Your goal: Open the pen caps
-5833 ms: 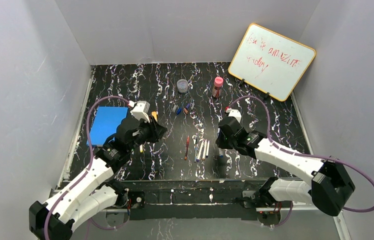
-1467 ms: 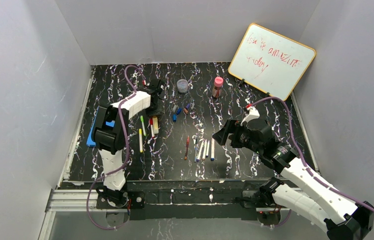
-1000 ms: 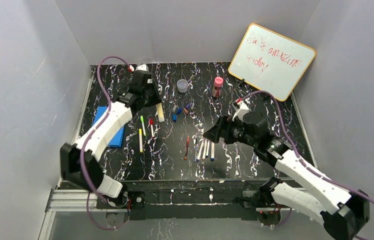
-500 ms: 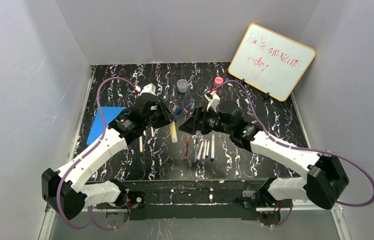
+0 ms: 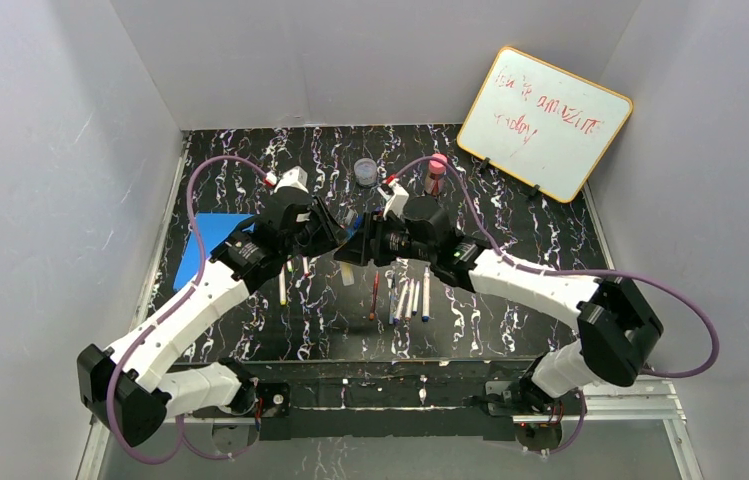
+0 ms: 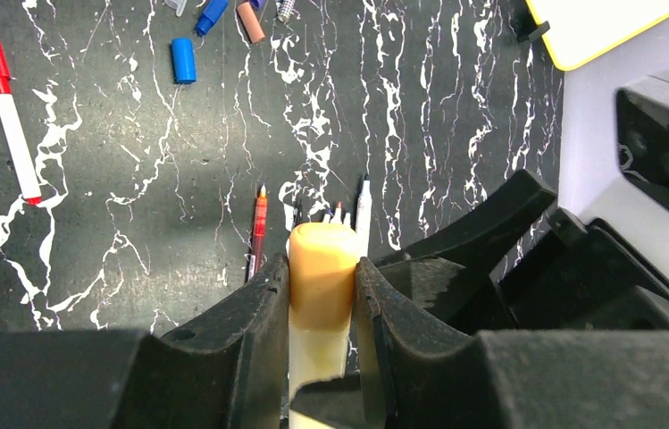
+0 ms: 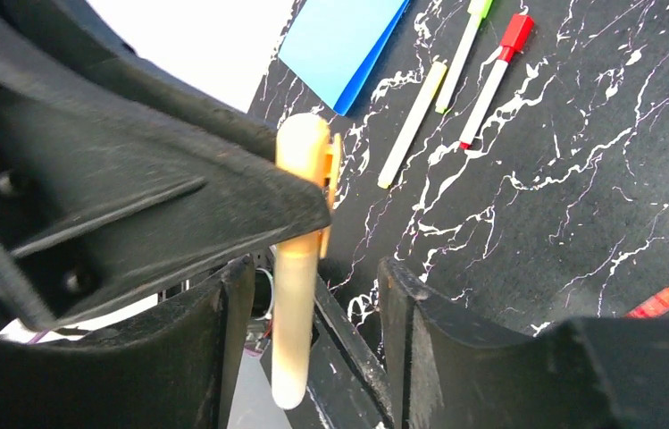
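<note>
Left end effector point(image 5: 333, 238): clenched on the yellow highlighter point(image 6: 317, 344), with the orange cap point(image 6: 321, 255) still fitted and projecting past the fingertips. It holds the highlighter above the counter point(image 5: 470, 330), much as half a second ago. Right end effector point(image 7: 313, 268): released, jaws straddling the barrel without contact. It has closed in from the right. The remaining pens point(image 5: 407, 297) lie on the counter.

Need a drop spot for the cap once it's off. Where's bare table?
Bare: the far-left corner between the blue pad and the jar; the right side below the whiteboard; the near strip in front of the pen row. Crowded: the centre, around the pen row and the loose caps.
</note>
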`<state>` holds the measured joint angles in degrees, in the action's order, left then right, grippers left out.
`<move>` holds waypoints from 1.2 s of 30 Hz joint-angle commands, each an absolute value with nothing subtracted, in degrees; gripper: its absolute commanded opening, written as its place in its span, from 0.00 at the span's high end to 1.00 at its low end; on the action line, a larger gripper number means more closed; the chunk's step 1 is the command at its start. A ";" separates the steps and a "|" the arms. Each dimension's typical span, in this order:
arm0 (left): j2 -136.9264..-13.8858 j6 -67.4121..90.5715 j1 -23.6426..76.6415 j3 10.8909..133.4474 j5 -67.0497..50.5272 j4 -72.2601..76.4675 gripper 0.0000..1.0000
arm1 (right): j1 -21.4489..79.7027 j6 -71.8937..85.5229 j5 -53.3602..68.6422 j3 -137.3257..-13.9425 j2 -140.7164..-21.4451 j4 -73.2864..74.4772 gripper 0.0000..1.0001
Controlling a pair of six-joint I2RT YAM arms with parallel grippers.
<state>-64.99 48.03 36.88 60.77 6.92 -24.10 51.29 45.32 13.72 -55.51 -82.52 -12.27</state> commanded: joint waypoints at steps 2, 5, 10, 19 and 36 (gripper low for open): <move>-62.49 47.74 37.09 61.66 8.47 -25.56 1.00 | 51.58 46.90 15.76 -58.73 -85.14 -14.59 0.49; -62.47 47.74 37.07 61.95 8.31 -25.76 1.00 | 51.59 47.13 17.69 -58.66 -85.85 -15.50 0.65; -61.56 46.89 37.05 63.01 7.98 -26.00 0.74 | 51.59 46.27 18.14 -57.71 -83.57 -15.52 0.99; -53.18 37.64 37.02 58.14 -8.35 -13.92 0.19 | 50.07 44.91 28.57 -47.07 -67.88 -21.01 0.99; -52.11 52.02 37.08 44.44 -36.72 22.48 0.57 | 50.09 49.13 31.21 -40.83 -60.52 -31.63 0.99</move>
